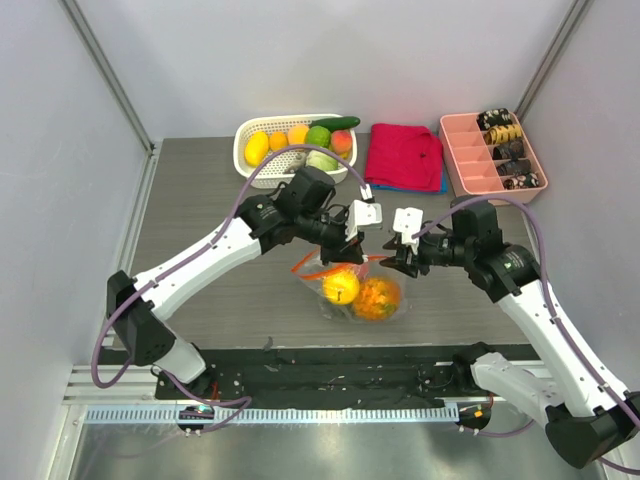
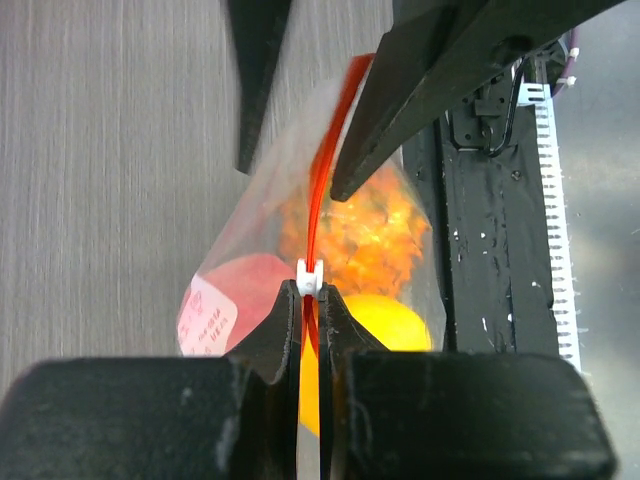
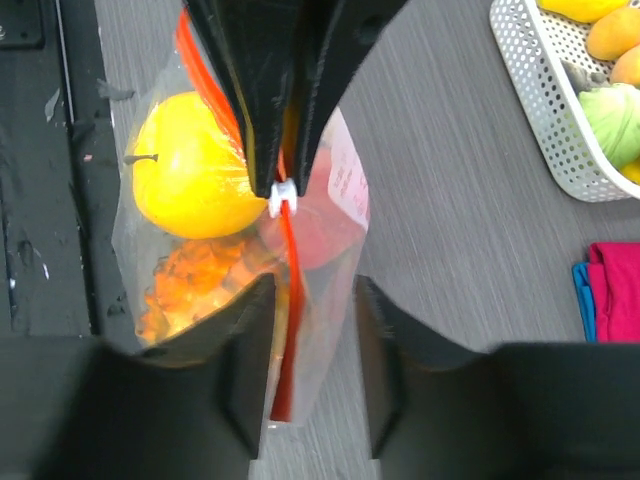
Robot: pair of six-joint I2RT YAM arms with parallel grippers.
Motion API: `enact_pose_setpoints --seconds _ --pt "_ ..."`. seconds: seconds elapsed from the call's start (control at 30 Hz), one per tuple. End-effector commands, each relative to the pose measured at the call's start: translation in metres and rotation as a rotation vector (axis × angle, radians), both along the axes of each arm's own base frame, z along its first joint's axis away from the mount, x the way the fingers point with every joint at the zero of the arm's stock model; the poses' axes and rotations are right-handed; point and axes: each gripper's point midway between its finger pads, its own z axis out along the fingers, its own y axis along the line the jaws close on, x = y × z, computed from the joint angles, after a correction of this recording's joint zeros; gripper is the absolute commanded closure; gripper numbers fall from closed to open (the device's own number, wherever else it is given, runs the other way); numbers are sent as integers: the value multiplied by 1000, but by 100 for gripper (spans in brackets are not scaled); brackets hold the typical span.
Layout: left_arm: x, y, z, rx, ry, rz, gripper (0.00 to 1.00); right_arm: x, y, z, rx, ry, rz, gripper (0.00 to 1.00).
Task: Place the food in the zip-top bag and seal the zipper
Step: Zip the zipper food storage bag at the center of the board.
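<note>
At mid-tabletop (image 1: 200,210), between the two arms: the zip-top bag (image 2: 250,220), mouth edge up, loaded end down. Cannot tell whether its bottom rests on the surface or hangs just clear.

Inside the bag:
- round yellow fruit (image 3: 190,170)
- frilly orange-yellow piece (image 2: 375,225), pressed against it
- pink-red peach-like piece (image 2: 255,285), behind the whitish label patch (image 2: 208,322)

Zipper (image 2: 318,190): thin orange-red strip along the mouth, running from one arm to the other. The small white tab (image 2: 311,277) sits on the strip right at the left fingertips. Whether the strip is pressed closed along its length, cannot tell.

Left pincer (image 2: 311,300): jaws brought together, clamping the strip just behind the tab, with only the strip's thickness between them.

Right pincer (image 3: 313,290): jaws parted, one to each side of the bag's mouth. The strip passes through the gap, nearer one finger, and no clamping shows. It is close to the left pincer, nearly tip to tip.

Far edge of the tabletop, well apart from the bag:
- white slotted basket (image 1: 245,135) with yellow, orange and green produce
- folded red cloth (image 1: 403,155) lying on a blue one
- pink divided tray (image 1: 455,150) holding small dark items
</note>
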Motion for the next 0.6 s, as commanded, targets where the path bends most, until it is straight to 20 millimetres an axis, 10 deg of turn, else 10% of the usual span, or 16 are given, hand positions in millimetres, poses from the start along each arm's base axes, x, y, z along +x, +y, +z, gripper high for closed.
enact_pose_setpoints --seconds 0.0,0.13,0.57 --pt "-2 -8 25 -66 -20 -21 100 -7 0 6 -21 -52 49 67" --pt "-2 -6 23 -58 -23 -13 100 -5 -6 -3 -47 -49 4 99" --pt "5 64 -36 119 -7 102 100 -13 -25 -14 -45 -87 -101 99"
